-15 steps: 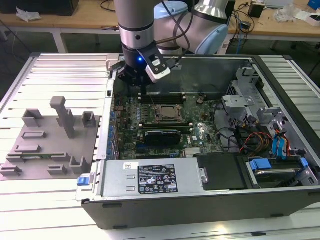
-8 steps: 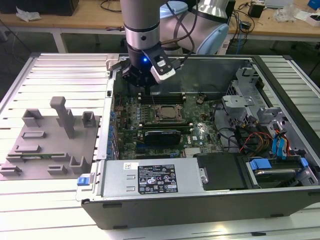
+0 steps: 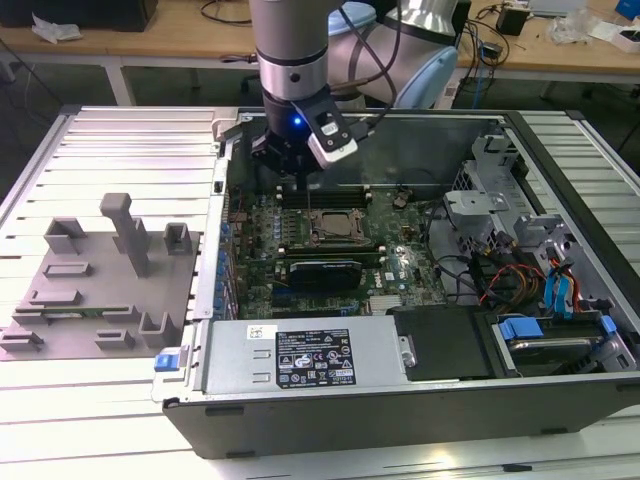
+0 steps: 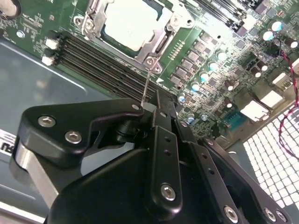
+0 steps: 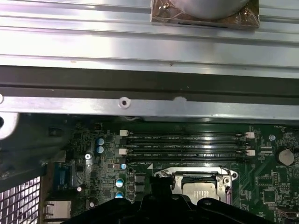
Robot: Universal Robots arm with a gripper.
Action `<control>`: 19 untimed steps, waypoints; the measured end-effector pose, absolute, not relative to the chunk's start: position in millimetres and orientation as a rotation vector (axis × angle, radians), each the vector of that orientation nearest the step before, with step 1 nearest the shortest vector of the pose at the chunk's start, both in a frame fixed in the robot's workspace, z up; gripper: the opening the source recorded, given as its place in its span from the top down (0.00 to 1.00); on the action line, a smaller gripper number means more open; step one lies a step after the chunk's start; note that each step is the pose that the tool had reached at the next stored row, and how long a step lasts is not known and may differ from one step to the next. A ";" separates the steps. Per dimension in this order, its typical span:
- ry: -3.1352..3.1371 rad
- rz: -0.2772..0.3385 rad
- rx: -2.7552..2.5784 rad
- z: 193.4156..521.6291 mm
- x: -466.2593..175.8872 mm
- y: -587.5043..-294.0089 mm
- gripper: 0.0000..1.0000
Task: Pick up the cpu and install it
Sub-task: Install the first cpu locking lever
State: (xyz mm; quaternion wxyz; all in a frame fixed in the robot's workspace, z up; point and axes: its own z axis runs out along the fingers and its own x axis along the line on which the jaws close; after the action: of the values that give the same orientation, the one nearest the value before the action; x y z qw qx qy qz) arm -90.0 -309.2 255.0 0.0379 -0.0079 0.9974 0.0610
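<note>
The cpu (image 3: 333,232) lies flat in the dark socket frame on the green motherboard (image 3: 400,262), its silver-white top facing up; both wrist views show the cpu (image 4: 128,23) (image 5: 201,189) in that frame. My gripper (image 3: 303,178) hangs just behind the socket, over the memory slots. In the second wrist view my gripper (image 4: 156,95) has its black fingers together beside a thin metal socket lever (image 4: 146,86) that rises from the frame's corner. That socket lever (image 3: 309,203) stands nearly upright under the fingers in the exterior view.
The motherboard sits inside an open computer case (image 3: 560,130) on a slatted metal table. A power supply (image 3: 300,355) fills the case's near side, with drive bays and blue tabs (image 3: 560,295) on the exterior view's right. A grey fixture plate (image 3: 100,290) with upright blocks lies on the exterior view's left.
</note>
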 end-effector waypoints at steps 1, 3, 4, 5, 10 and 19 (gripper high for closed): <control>3.060 0.187 -0.022 255.0 -88.6 -309.6 0.89; 3.061 0.187 -0.019 254.8 -86.2 -310.5 0.89; 3.061 0.187 -0.014 254.5 -84.9 -311.2 0.89; 3.062 0.187 -0.011 254.3 -84.0 -311.8 0.89; 3.064 0.186 0.002 253.8 -79.2 -314.5 0.89; 3.064 0.186 0.002 258.0 -79.1 -314.7 0.89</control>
State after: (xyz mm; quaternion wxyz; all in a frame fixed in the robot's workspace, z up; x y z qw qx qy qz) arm -79.1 -314.7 258.0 0.0360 0.0006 0.9975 0.0606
